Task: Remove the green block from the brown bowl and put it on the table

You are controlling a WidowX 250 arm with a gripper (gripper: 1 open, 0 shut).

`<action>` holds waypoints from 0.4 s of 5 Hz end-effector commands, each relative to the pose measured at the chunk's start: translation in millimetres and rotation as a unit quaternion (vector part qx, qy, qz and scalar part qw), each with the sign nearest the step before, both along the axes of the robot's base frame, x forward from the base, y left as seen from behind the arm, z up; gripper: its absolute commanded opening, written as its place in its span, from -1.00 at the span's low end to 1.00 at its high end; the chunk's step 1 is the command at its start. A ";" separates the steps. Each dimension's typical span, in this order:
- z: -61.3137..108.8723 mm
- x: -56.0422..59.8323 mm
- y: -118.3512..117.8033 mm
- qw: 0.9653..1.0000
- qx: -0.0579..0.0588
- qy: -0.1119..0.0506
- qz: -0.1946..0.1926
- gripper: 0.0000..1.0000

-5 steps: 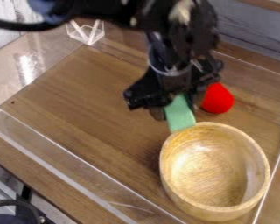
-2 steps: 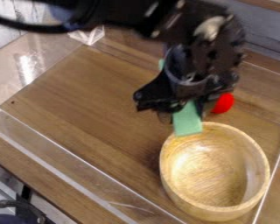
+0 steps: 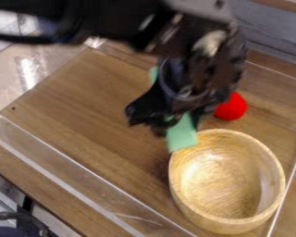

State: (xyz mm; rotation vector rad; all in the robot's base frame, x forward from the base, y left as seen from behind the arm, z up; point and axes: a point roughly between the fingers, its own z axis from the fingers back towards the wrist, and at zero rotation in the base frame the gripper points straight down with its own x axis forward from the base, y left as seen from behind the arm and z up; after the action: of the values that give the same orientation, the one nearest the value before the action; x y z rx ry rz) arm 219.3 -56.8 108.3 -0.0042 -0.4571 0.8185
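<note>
My black gripper [image 3: 166, 116] hangs over the table [image 3: 89, 102], just up and left of the brown bowl [image 3: 228, 185]. It is shut on the green block [image 3: 181, 136], whose lower end sticks out below the fingers and hangs close to the bowl's far-left rim, outside the bowl. Whether the block touches the table I cannot tell, because the picture is blurred. The light wooden bowl stands at the lower right and its inside is bare.
A red strawberry-like toy [image 3: 231, 106] lies on the table behind the bowl, right of the gripper. Low clear walls [image 3: 64, 171] edge the tabletop. The dark arm [image 3: 101, 23] comes in from the upper left.
The gripper has drifted a little to the left and toward the camera with the green block still in it, uncovering more of the red toy. The bowl has not moved.
</note>
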 end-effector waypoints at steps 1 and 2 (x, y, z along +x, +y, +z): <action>16.5 2.6 -5.2 1.000 0.000 -0.022 -0.010 -1.00; 23.0 5.0 -9.8 1.000 -0.001 -0.020 -0.019 -1.00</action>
State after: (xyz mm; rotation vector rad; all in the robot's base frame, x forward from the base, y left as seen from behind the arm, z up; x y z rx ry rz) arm 217.5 -61.0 118.7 0.0080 -0.4618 0.7903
